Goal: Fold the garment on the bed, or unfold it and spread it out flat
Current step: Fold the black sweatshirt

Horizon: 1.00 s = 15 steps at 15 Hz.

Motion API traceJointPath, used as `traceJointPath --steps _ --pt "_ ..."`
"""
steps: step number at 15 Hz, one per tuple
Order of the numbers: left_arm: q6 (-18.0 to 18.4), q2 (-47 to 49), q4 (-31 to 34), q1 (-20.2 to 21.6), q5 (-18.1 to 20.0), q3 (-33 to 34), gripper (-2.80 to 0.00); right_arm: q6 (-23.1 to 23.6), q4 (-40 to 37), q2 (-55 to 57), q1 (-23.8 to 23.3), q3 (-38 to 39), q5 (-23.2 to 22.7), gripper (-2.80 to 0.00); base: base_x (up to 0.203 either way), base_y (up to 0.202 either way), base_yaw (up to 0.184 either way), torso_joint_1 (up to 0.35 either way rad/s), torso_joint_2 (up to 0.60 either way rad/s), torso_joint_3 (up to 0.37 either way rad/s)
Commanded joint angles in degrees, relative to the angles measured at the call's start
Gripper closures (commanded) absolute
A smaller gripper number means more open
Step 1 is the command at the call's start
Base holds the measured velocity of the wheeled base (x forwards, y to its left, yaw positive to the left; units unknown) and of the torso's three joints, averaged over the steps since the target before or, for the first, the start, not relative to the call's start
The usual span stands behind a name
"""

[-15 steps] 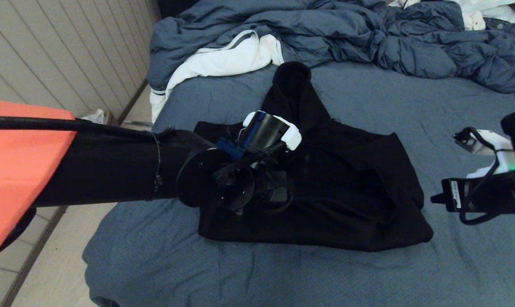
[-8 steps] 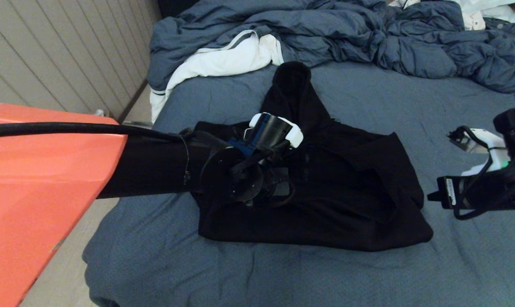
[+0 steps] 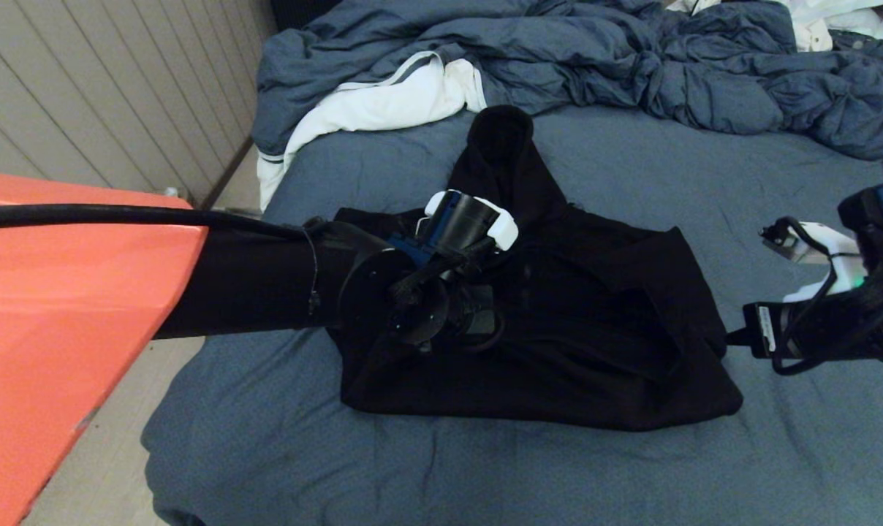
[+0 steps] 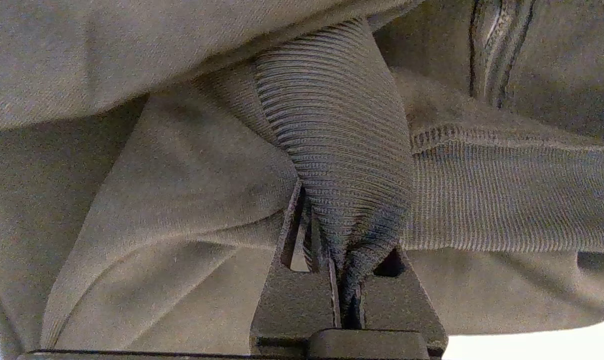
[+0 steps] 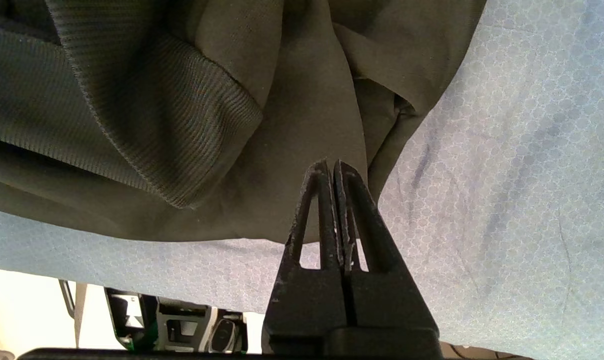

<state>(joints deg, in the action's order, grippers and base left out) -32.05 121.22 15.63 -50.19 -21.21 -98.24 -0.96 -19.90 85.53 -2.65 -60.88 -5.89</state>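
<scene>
The garment (image 3: pixel 595 321), a black hoodie, lies bunched in the middle of the bed (image 3: pixel 705 190), with its hood pointing toward the far side. My left arm reaches over the garment's left half. My left gripper (image 4: pixel 347 270) is shut on a ribbed cuff (image 4: pixel 332 125) of the garment, and the knit is pinched between the jaws. My right gripper (image 5: pixel 333 167) is shut with nothing in it. Its tips hover just over the garment's (image 5: pixel 182 125) right edge, near the hem, and in the head view the right gripper (image 3: pixel 735 337) sits at that edge.
A crumpled blue-grey duvet (image 3: pixel 631 66) fills the far side of the bed. A white cloth with grey stripes (image 3: pixel 383 102) hangs off the far left corner. The bed's left edge drops to a tiled floor (image 3: pixel 105 467) beside a panelled wall.
My left gripper has gone from open to shut on the ribbed cuff, and the left arm has reached further over the garment. My right gripper has slid a little left to the garment's edge.
</scene>
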Motion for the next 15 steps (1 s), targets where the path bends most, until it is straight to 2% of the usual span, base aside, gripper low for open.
traceJointPath --steps 1,7,8,15 --pt "-0.28 -1.46 0.1 0.0 -0.15 0.96 0.0 -0.09 -0.14 -0.36 0.1 -0.03 -0.09 0.0 0.0 0.0 0.0 0.0 0.0 0.0" --pt "-0.47 -3.0 -0.01 0.0 -0.23 2.62 0.0 -0.09 -0.23 -0.71 0.01 0.15 -0.09 0.0 0.0 0.0 0.0 0.0 0.0 0.0" --pt "-0.56 -3.0 0.02 0.0 -0.23 2.62 0.0 0.12 -0.14 -0.83 0.1 0.32 -0.09 -2.8 0.0 0.0 0.0 0.0 0.0 0.0" --pt "-0.73 -3.75 0.02 -0.08 -0.32 3.27 0.0 1.23 -0.06 -1.24 0.31 0.85 -0.09 -2.8 0.0 0.0 0.0 0.0 0.0 0.0"
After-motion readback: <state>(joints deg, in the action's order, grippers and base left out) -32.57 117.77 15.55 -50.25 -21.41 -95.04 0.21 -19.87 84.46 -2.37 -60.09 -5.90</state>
